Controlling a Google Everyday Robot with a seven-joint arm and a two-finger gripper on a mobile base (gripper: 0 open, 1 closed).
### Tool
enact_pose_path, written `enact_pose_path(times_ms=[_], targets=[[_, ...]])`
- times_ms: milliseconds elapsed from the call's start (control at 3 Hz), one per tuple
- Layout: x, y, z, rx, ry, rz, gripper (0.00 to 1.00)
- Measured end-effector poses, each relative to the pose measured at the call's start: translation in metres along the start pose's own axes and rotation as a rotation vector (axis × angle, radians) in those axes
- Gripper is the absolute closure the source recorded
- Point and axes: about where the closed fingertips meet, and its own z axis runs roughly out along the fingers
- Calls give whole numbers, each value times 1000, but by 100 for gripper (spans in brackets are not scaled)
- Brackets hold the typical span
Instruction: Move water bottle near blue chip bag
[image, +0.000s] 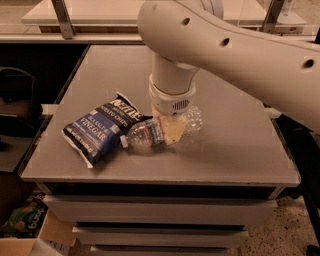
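The water bottle (150, 134) lies on its side on the grey table (235, 145), its white cap pointing left and almost touching the blue chip bag (102, 127). The bag lies flat at the table's front left, white lettering up. My gripper (172, 131) comes straight down from the big white arm (225, 45) onto the bottle's middle. The bottle's base end shows to the right of the gripper. The far side of the bottle is hidden by the wrist.
The table's front edge (160, 177) runs just below the bottle and bag. Drawers sit under the tabletop. A cardboard box (30, 235) stands on the floor at the lower left. Dark furniture stands to the left and right.
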Motion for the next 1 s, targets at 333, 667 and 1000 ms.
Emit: enact_pose_path(times_ms=[333,667,1000], targets=[[1,-2,2,-5,-1,0,13],[3,-5,2,-6,-1,-5,0],[7,-9,-1,0,-4,0,0]])
